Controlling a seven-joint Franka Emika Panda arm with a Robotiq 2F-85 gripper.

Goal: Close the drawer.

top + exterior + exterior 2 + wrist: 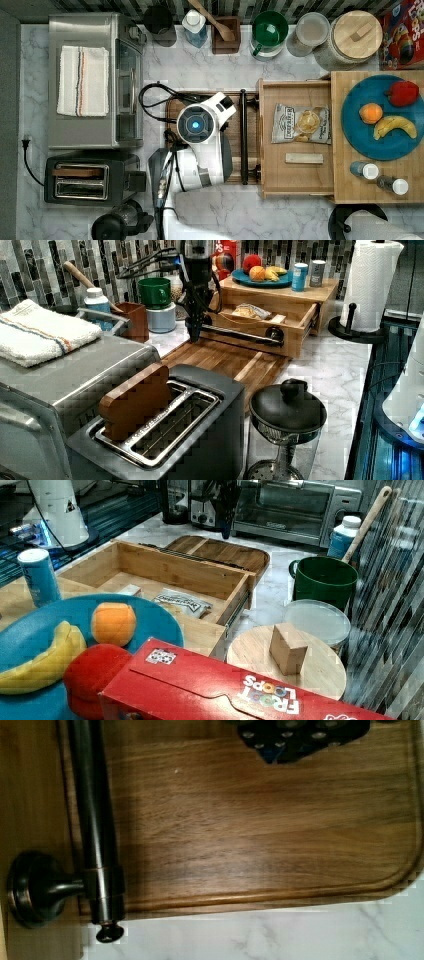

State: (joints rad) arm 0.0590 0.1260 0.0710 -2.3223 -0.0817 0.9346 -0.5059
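Note:
The drawer (295, 172) stands pulled out from under the butcher-block top toward the top view's left. Its light-wood box (150, 567) holds a chip bag (301, 123) and a small wooden block (304, 158). A dark bar handle (243, 136) runs along the drawer's front (250, 322). My arm (197, 124) hovers over the dark cutting board (225, 360). My gripper (194, 335) points down, shut and holding nothing, just beside the far end of the handle (235, 333). The wrist view shows the handle (95, 820) and its end mount above the board (250, 820).
A toaster oven (90, 80) and a toaster (90, 177) stand on the top view's left. A green mug (269, 30), jars and a cereal box line the back. The blue plate (385, 145) carries fruit. A paper towel roll (372, 280) stands past the drawer.

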